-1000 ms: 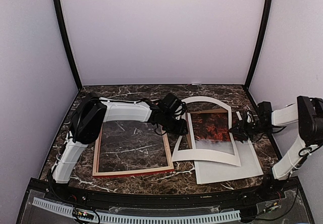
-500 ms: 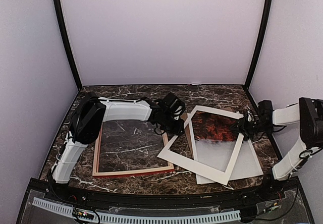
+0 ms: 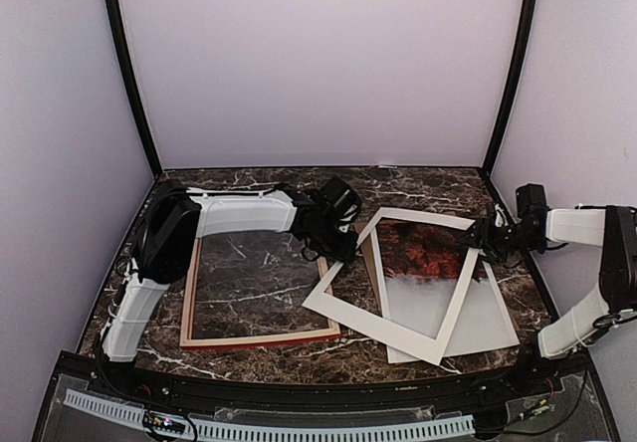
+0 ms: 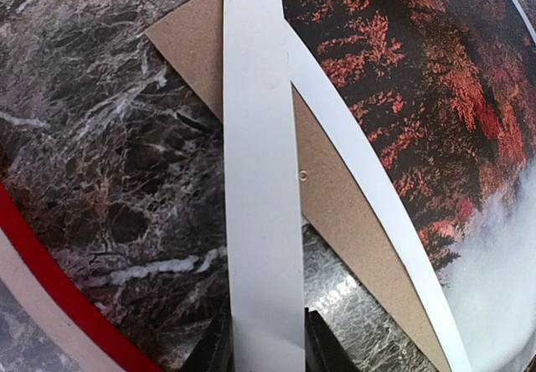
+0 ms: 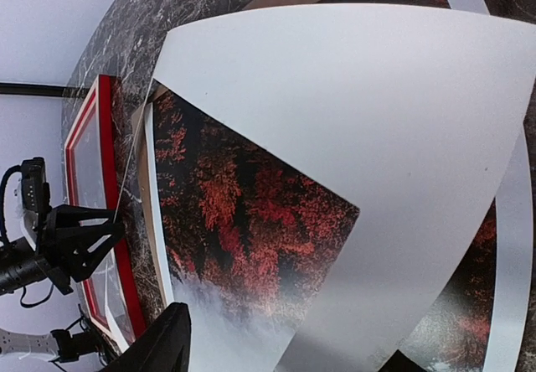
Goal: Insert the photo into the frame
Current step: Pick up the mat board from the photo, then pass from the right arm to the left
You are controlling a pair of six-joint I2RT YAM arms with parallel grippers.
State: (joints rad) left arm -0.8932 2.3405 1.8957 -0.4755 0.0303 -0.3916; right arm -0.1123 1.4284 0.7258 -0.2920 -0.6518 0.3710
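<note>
The photo (image 3: 423, 273) lies right of the frame (image 3: 259, 337), under the skewed mat (image 3: 376, 325). We judge we are clearing that mat. The left gripper (image 3: 343, 251) pinches its rail, jaws narrow. The right gripper (image 3: 486, 239) grips nothing. Next we lift the mat clear.

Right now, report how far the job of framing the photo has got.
Done: nothing framed; the frame lies empty on the left. In hand: the left fingers hold a strip of the cream mat, which lies askew over the photo; the right fingers sit by its far corner. Left: free the photo from the mat and backing board, then carry it into the frame.
</note>
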